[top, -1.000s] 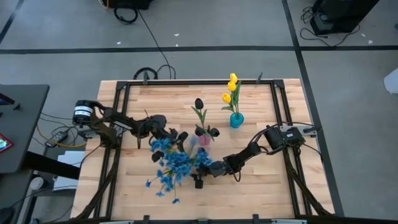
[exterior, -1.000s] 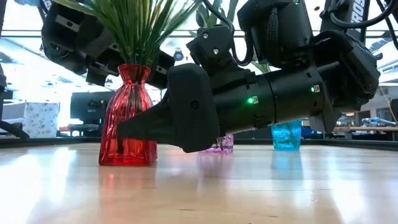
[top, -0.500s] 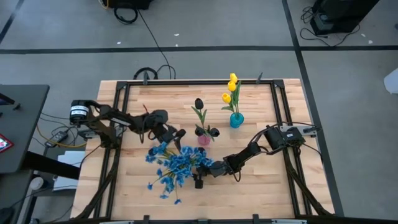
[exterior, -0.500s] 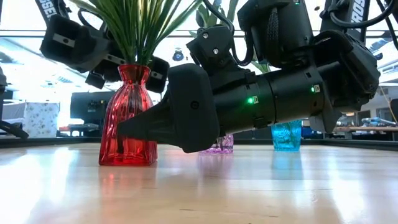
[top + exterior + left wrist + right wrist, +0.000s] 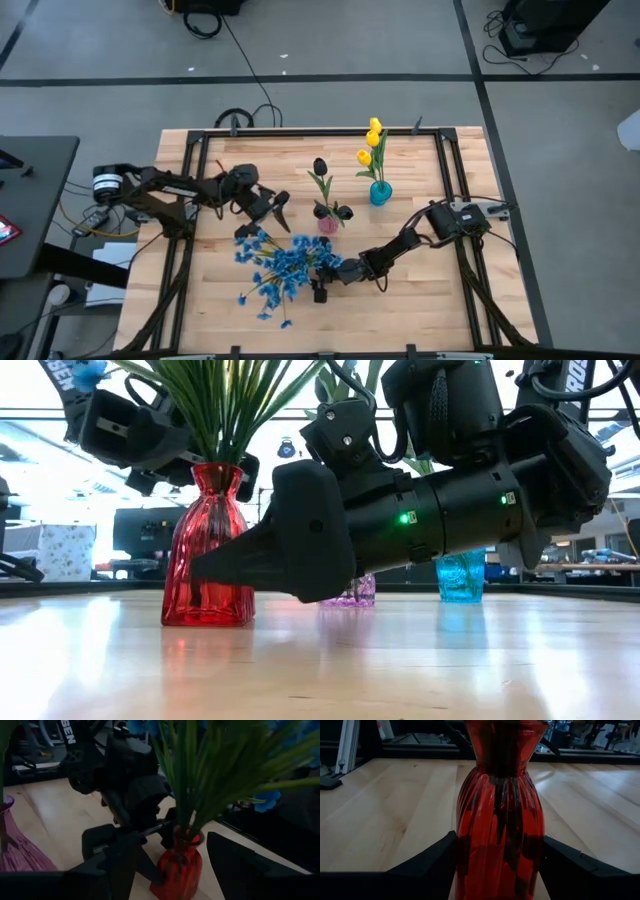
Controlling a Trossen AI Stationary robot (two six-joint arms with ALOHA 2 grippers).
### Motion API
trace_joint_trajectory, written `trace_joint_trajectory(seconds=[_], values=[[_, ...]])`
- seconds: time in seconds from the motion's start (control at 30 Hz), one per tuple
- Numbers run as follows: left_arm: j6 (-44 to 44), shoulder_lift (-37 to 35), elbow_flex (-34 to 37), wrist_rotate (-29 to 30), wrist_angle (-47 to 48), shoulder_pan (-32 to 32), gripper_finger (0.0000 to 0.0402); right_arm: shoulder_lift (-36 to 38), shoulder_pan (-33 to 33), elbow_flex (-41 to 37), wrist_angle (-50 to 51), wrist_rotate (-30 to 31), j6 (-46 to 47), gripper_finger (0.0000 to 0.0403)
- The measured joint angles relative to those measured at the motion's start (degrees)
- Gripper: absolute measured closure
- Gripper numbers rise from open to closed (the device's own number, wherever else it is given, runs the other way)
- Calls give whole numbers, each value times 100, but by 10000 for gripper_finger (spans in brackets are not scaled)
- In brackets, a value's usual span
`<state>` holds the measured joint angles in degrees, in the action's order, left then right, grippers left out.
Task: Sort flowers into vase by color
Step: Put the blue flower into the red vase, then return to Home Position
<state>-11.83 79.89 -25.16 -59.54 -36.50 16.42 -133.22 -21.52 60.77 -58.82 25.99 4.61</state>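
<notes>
A red glass vase point(image 5: 499, 820) stands on the table holding a bunch of blue flowers point(image 5: 288, 262); their green stems point(image 5: 192, 775) rise from its neck. My right gripper point(image 5: 497, 870) lies low on the table and is shut on the vase point(image 5: 208, 565). My left gripper point(image 5: 279, 207) hangs open and empty above and to the far-left of the bunch. In its wrist view, my left gripper point(image 5: 170, 842) looks down on the vase. Dark tulips stand in a purple vase point(image 5: 328, 224). Yellow tulips stand in a teal vase point(image 5: 380, 193). My right gripper holds the red vase by its lower belly point(image 5: 465, 855), pinched between the two fingers point(image 5: 437, 857), one on each side. The fingers come level from the table's right side, just above the tabletop. The vase stands upright with its base on the table.
The purple vase point(image 5: 352, 592) and teal vase point(image 5: 460, 576) stand behind the right arm, toward the table's far side. A black frame rail point(image 5: 310, 133) borders the table. Bare wood lies near the front edge point(image 5: 400, 320).
My left gripper has drawn back from the blue bunch, moving level toward the table's left and far side. The blue flowers stay in the red vase. My right gripper keeps still on the vase.
</notes>
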Motion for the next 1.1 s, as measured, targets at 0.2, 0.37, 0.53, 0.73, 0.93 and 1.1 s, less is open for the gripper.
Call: trace_joint_trajectory(seconds=[0.2,0.37,0.53,0.73,0.93,1.1], values=[[46,-572,338,352,-48,0,161,124,2,-134,134,-68,139,130],[156,-855,521,589,-35,13,161,125,0,-136,324,-96,295,95],[342,-1024,563,652,86,48,161,228,-81,-132,416,14,294,65],[347,-1301,563,1029,241,45,161,1023,-228,-640,854,440,368,59],[256,-1776,664,1510,573,37,161,1892,-284,-1628,837,464,868,59],[479,-2413,1180,2065,353,32,161,2642,-284,-2752,-39,729,1102,59]])
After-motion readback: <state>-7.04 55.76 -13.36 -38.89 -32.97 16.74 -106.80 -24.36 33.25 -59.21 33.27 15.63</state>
